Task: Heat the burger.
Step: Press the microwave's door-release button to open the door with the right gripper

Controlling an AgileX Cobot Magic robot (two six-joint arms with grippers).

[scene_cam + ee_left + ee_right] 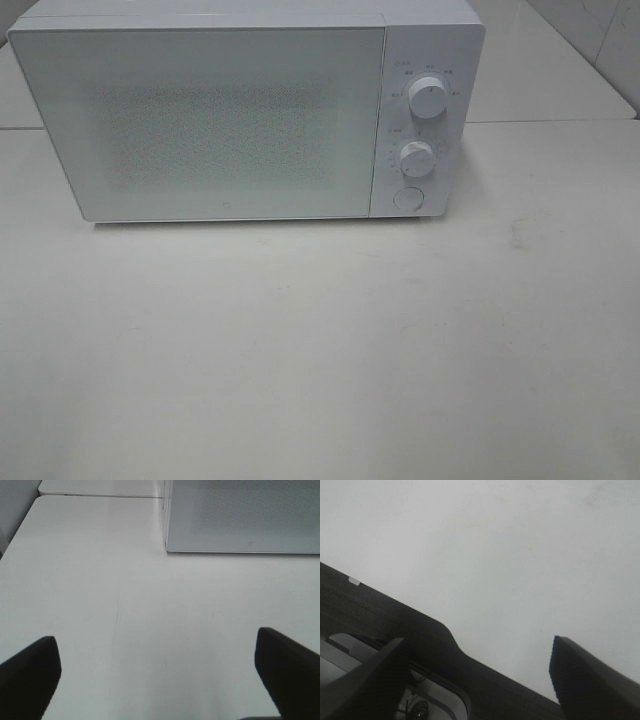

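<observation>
Microwave (230, 120), door shut, stands far on the surface (320, 350); left claw (157, 650) and right claw (477, 650) both gape wide above the surface, holding nothing; the burger's whereabouts cannot be told.

Surface: white table (320, 350), matte, with faint smudges toward its right side.
Joint: a seam runs across the back, where a second white table (540, 80) butts against it.
Standing on it: a white microwave (200, 120), far back and a little left of centre, door shut and facing forward, base flat on the top.
Mark: a thin scratch (119, 610) on the tabletop, near the microwave's front corner.
</observation>
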